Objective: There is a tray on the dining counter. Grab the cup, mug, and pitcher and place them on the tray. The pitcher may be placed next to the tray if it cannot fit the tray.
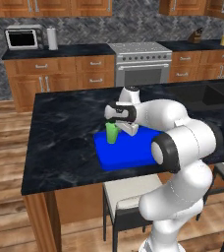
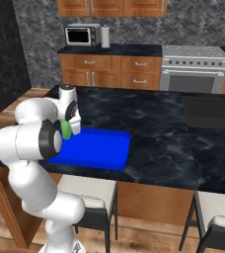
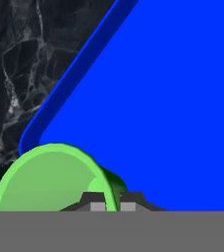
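A white robot arm holds the green cup [image 1: 112,133] over the blue tray [image 1: 133,152] on the dining counter [image 1: 60,142] of a simulated kitchen. The gripper [image 3: 113,203] is clamped narrow on the cup's rim; in the hand view one dark finger tip sits inside the wall and the other outside, at about 6 o'clock in that picture. The cup [image 3: 50,179] hangs upright near a rounded corner of the tray [image 3: 163,98], with the black marbled stone showing beyond the rim at 10 o'clock.

From the left base view, the cup stands at roughly 10 o'clock over the tray, close to its far left corner; from the right base view, a sliver of green [image 2: 65,129] shows between the arm's links, above the far left part of the tray [image 2: 99,150]. Whether the cup's base already touches the tray floor cannot be told.

The step in hand appears to be the setting down of the cup, the first of three vessels. The next move likely calls for a short straight descent until the base rests flat, then opened fingers and a clean vertical lift so the rim is not dragged. Room should be left for the other two vessels.
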